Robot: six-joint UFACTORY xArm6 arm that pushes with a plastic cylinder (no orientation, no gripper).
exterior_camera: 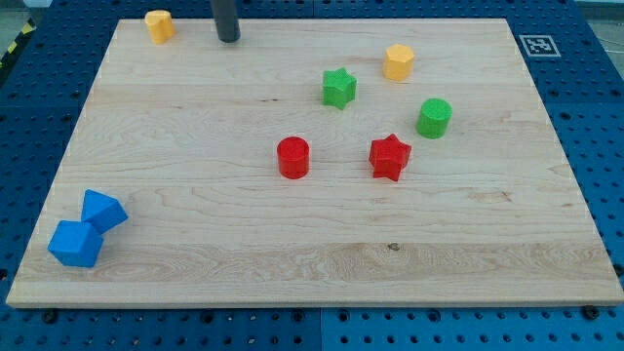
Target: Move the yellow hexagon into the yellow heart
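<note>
The yellow hexagon (398, 61) is sitting near the view's top, right of centre, just right of and above the green star (338, 88), with the green cylinder (434, 117) lying below it to the right. The yellow heart (159, 25) is resting well apart from it, in the board's top-left corner. My tip (228, 39) is standing between the two along the top edge, nearer the heart and touching neither (being a bare rod, it is showing no fingers to spread or press together, so there is nothing to report there). Judging from this, the push is not yet under way: I am looking at an approach step, and the next move is calling for the tip to circle to the hexagon's right side and drive it leftward along the top edge, passing above the green star. The red cylinder (292, 157), red star (389, 156) and the two blue blocks (86, 229) are lying clear of that line.
</note>
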